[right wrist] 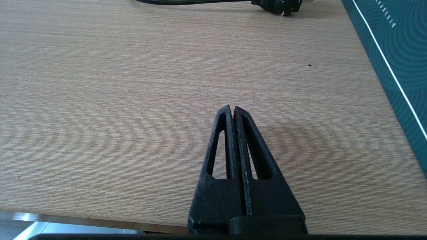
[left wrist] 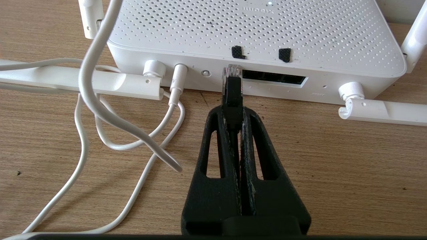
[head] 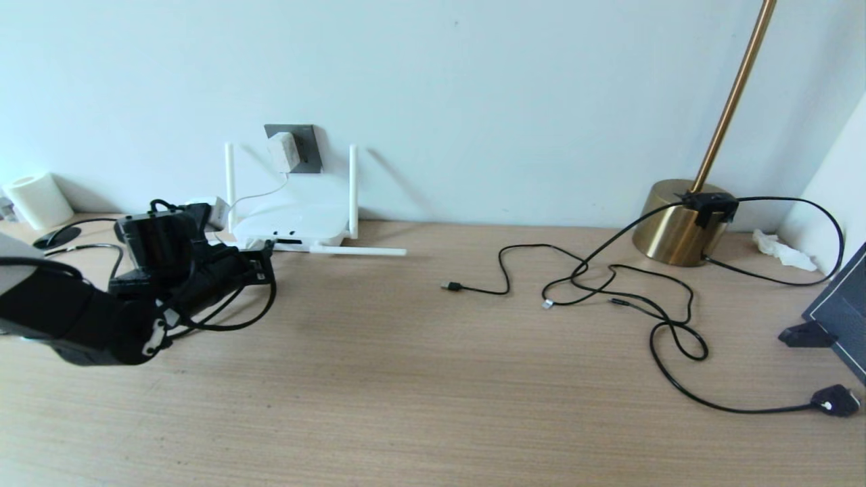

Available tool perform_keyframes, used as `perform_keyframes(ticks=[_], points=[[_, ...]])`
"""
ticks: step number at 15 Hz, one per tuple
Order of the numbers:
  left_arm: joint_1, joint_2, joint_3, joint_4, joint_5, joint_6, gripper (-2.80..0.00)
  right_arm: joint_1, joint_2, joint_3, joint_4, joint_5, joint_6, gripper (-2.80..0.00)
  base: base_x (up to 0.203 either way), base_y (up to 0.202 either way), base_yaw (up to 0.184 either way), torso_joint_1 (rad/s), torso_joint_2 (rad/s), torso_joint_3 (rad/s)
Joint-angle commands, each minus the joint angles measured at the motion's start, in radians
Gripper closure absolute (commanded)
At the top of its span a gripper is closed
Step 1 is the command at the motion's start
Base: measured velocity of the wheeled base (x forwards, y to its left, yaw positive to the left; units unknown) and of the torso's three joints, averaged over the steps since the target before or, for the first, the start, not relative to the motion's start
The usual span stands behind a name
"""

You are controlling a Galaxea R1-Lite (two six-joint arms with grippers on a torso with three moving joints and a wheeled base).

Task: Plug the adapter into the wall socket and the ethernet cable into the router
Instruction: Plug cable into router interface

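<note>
The white adapter (head: 284,151) sits in the dark grey wall socket (head: 308,143), and its thin white cord (left wrist: 100,100) runs down to the router (head: 291,223). The router lies flat against the wall with its ports (left wrist: 275,79) facing me. My left gripper (left wrist: 232,111) is shut on the black boot of the ethernet cable (left wrist: 232,96). Its clear plug (left wrist: 232,71) meets the router's edge at the left end of the port row; how deep it sits I cannot tell. The same gripper (head: 262,262) shows just before the router. My right gripper (right wrist: 232,108) is shut and holds nothing, low over the table near its front edge.
Two router antennas (left wrist: 383,111) lie flat on the table either side of the gripper. Black USB cables (head: 575,277) sprawl mid-right, near a brass lamp base (head: 673,223). A dark board (head: 842,311) and a black plug (head: 835,399) are far right. A paper roll (head: 39,199) stands far left.
</note>
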Motion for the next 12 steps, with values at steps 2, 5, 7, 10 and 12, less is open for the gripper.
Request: perform_keyframes(ticks=[2, 5, 7, 10, 12], points=[[-0.001, -0.003, 0.000, -0.004, -0.001, 0.000, 0.00, 0.000, 0.001, 0.000, 0.001, 0.000, 0.000, 0.00, 0.000, 0.000, 0.000, 0.000, 0.00, 0.000], [-0.002, -0.008, 0.003, -0.004, -0.001, 0.000, 0.00, 0.000, 0.001, 0.000, 0.001, 0.000, 0.000, 0.00, 0.000, 0.000, 0.000, 0.000, 0.00, 0.000], [-0.002, -0.011, 0.002, -0.004, -0.001, 0.000, 0.00, 0.000, 0.000, 0.000, 0.002, 0.000, 0.000, 0.00, 0.000, 0.000, 0.000, 0.000, 0.00, 0.000], [-0.004, -0.009, 0.003, -0.004, -0.001, 0.000, 0.00, 0.000, 0.000, 0.000, 0.002, 0.000, 0.000, 0.00, 0.000, 0.000, 0.000, 0.000, 0.00, 0.000], [-0.007, -0.011, 0.003, -0.004, -0.001, 0.001, 0.00, 0.000, 0.000, 0.000, 0.001, 0.000, 0.000, 0.00, 0.000, 0.000, 0.000, 0.000, 0.00, 0.000]])
